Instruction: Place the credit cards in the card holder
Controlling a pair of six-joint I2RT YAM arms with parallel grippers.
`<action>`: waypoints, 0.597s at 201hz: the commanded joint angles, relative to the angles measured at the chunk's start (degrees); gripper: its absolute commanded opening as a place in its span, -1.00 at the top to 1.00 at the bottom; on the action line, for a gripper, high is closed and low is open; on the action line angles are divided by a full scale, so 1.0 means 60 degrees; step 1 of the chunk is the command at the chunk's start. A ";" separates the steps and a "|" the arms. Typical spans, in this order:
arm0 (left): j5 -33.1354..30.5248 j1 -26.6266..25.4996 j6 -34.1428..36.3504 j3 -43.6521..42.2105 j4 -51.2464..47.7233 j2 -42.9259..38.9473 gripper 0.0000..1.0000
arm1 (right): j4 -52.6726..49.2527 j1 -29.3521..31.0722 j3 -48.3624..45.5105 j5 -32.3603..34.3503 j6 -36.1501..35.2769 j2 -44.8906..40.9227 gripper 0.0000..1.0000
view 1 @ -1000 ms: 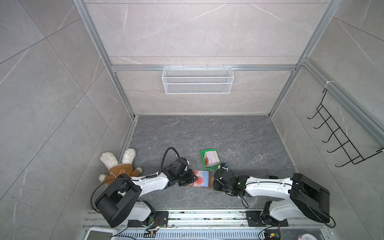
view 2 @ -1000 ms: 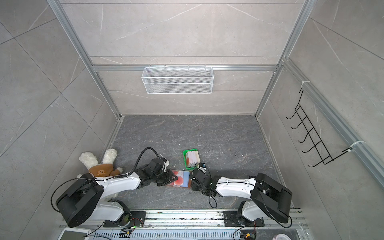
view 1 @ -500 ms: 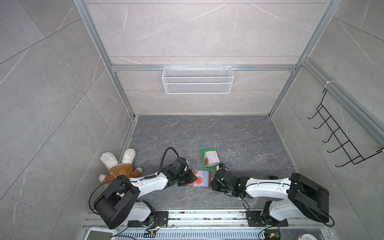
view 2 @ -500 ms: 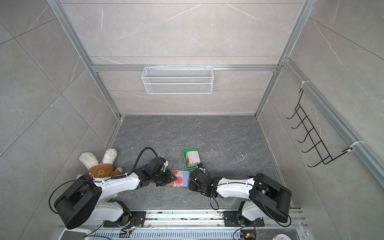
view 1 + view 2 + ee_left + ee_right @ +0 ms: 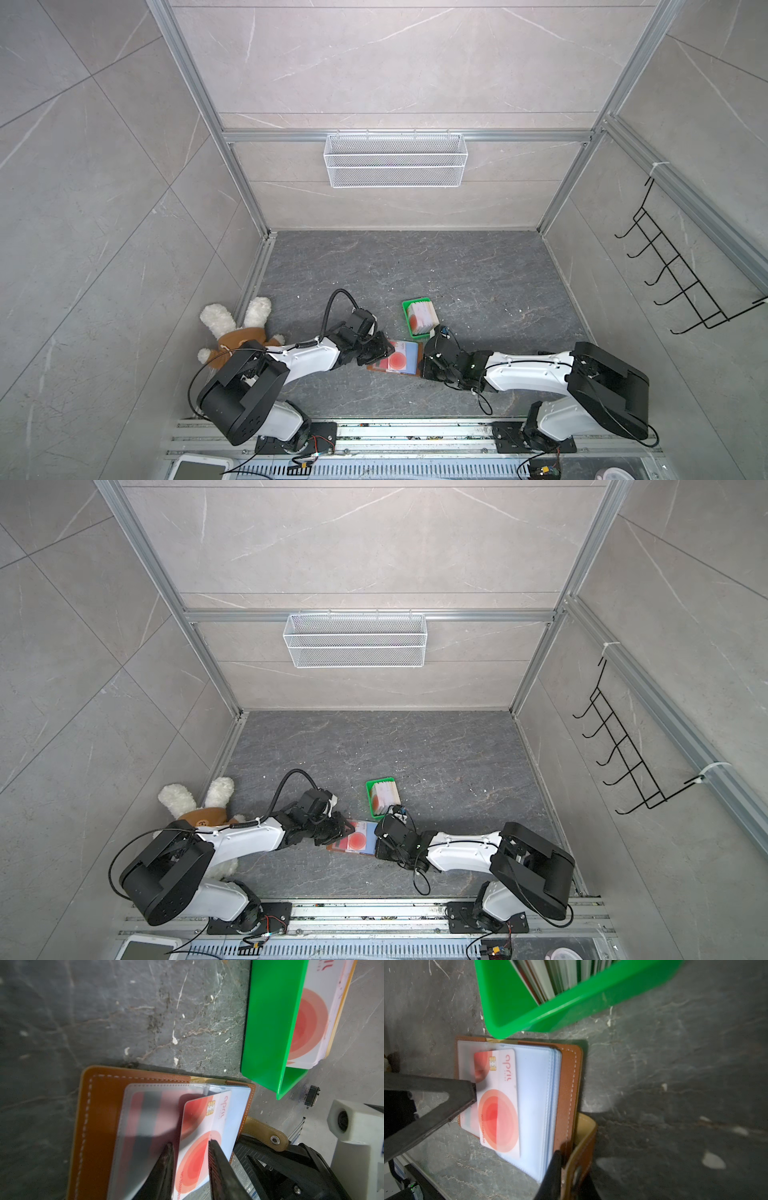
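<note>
The grey desk point(image 5: 478, 270) carries the card holder point(image 5: 409, 355), which lies open near the front edge between the two arms (clear sleeves up, a red striped card point(image 5: 145, 1126) showing through one). Just behind it sits the green tray point(image 5: 415, 300) with the stacked credit cards point(image 5: 424, 318) standing in it. The left pincer point(image 5: 191, 1159) is open over a pale card point(image 5: 197, 1126), one edge slipped under a sleeve. The right pincer point(image 5: 570, 1180) is clamped on the snap tab point(image 5: 588, 1147).
</note>
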 commanded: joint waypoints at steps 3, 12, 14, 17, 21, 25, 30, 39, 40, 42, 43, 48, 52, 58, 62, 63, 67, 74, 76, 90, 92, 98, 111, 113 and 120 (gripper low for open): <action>0.0267 0.0030 0.0302 0.0232 0.0094 0.0208 0.36 | -0.1167 0.0050 0.0112 0.0304 -0.0075 0.0372 0.69; 0.0268 0.0041 0.0315 0.0237 0.0096 0.0204 0.36 | -0.1255 0.0061 0.0156 0.0318 -0.0079 0.0408 0.69; 0.0268 0.0033 0.0317 0.0238 0.0092 0.0196 0.36 | -0.1273 0.0063 0.0176 0.0320 -0.0079 0.0417 0.69; 0.0275 0.0038 0.0317 0.0246 0.0088 0.0203 0.36 | -0.1302 0.0059 0.0181 0.0327 -0.0079 0.0435 0.69; 0.0290 0.0042 0.0331 0.0254 0.0082 0.0203 0.36 | -0.1335 0.0064 0.0200 0.0334 -0.0072 0.0442 0.69; 0.0308 0.0042 0.0343 0.0264 0.0082 0.0200 0.36 | -0.1368 0.0072 0.0203 0.0347 -0.0068 0.0453 0.70; 0.0327 0.0030 0.0347 0.0275 0.0081 0.0203 0.36 | -0.1393 0.0072 0.0216 0.0362 -0.0203 0.0473 0.70; 0.0359 0.0032 0.0371 0.0282 0.0092 0.0203 0.36 | -0.1423 0.0082 0.0243 0.0378 -0.0328 0.0509 0.70; 0.0365 0.0038 0.0374 0.0282 0.0094 0.0196 0.36 | -0.1424 0.0088 0.0237 0.0379 -0.0328 0.0511 0.70; 0.0380 0.0032 0.0383 0.0290 0.0096 0.0198 0.36 | -0.1425 0.0092 0.0237 0.0379 -0.0328 0.0501 0.70; 0.0383 0.0031 0.0387 0.0293 0.0096 0.0201 0.36 | -0.1425 0.0093 0.0242 0.0379 -0.0328 0.0499 0.70; 0.0410 0.0031 0.0397 0.0299 0.0107 0.0211 0.36 | -0.1448 0.0089 0.0232 0.0391 -0.0332 0.0521 0.70; 0.0427 0.0031 0.0405 0.0297 0.0122 0.0218 0.36 | -0.1459 0.0093 0.0244 0.0393 -0.0342 0.0533 0.71; 0.0464 0.0030 0.0409 0.0305 0.0160 0.0222 0.36 | -0.1472 0.0093 0.0255 0.0393 -0.0343 0.0541 0.71; 0.0484 0.0033 0.0416 0.0305 0.0182 0.0232 0.36 | -0.1471 0.0086 0.0247 0.0393 -0.0339 0.0546 0.71; 0.0493 0.0031 0.0411 0.0308 0.0190 0.0240 0.36 | -0.1470 0.0097 0.0247 0.0393 -0.0341 0.0544 0.71; 0.0513 0.0035 0.0419 0.0311 0.0219 0.0253 0.36 | -0.1469 0.0104 0.0254 0.0406 -0.0343 0.0552 0.71; 0.0564 0.0036 0.0426 0.0326 0.0267 0.0277 0.36 | -0.1469 0.0104 0.0247 0.0408 -0.0332 0.0562 0.71; 0.0584 0.0039 0.0418 0.0333 0.0289 0.0299 0.36 | -0.1476 0.0104 0.0247 0.0408 -0.0337 0.0559 0.72; 0.0698 0.0034 0.0411 0.0376 0.0399 0.0371 0.35 | -0.1492 0.0100 0.0262 0.0408 -0.0343 0.0566 0.72; 0.0705 0.0031 0.0407 0.0390 0.0413 0.0381 0.35 | -0.1493 0.0106 0.0261 0.0401 -0.0346 0.0570 0.72; 0.0735 0.0034 0.0381 0.0392 0.0464 0.0401 0.35 | -0.1498 0.0108 0.0276 0.0408 -0.0343 0.0571 0.72; 0.0795 0.0034 0.0340 0.0402 0.0575 0.0433 0.35 | -0.1527 0.0123 0.0283 0.0421 -0.0343 0.0564 0.73; 0.0803 0.0035 0.0334 0.0404 0.0589 0.0437 0.35 | -0.1527 0.0123 0.0296 0.0422 -0.0343 0.0569 0.73; 0.0831 0.0030 0.0321 0.0422 0.0626 0.0452 0.35 | -0.1530 0.0123 0.0287 0.0422 -0.0356 0.0558 0.73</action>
